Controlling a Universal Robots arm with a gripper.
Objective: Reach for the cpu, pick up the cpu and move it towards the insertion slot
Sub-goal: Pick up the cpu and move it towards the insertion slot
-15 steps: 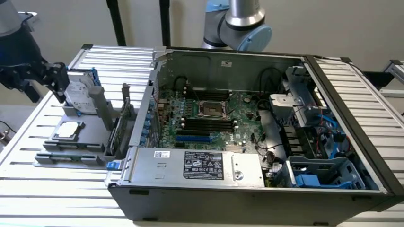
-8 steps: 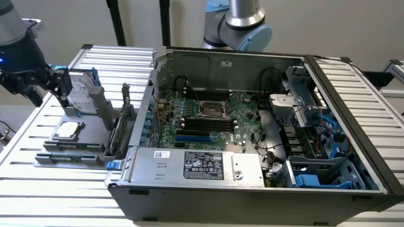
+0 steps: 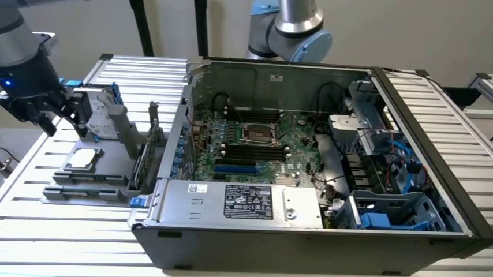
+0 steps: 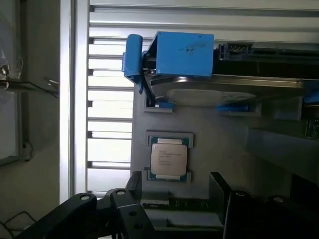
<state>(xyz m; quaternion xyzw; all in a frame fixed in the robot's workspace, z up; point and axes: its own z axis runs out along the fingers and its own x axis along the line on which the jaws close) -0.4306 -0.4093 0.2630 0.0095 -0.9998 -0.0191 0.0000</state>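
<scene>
Slats of the table (image 3: pixel 46 231) bear a grey tray (image 3: pixel 114 157) beside the computer (image 3: pixel 308 249); the claw (image 3: pixel 64 128) hangs open, empty, above the chip (image 3: pixel 82 158).

- A silver-grey cylindrical arm tube (image 3: pixel 297 14) with a pale blue round joint cap (image 3: pixel 314 45) is seen at twelve o'clock in the exterior view.
- A matte black, blocky gripper (image 3: pixel 54 115) is seen at ten o'clock, below a grey wrist casing (image 3: pixel 11 26).
- A small blue light (image 3: pixel 6 82) is lit at nine o'clock on its housing.
- In the wrist view, black angular linkage bars (image 4: pixel 94 214) are studded with round pivot screws (image 4: pixel 119 192).
</scene>
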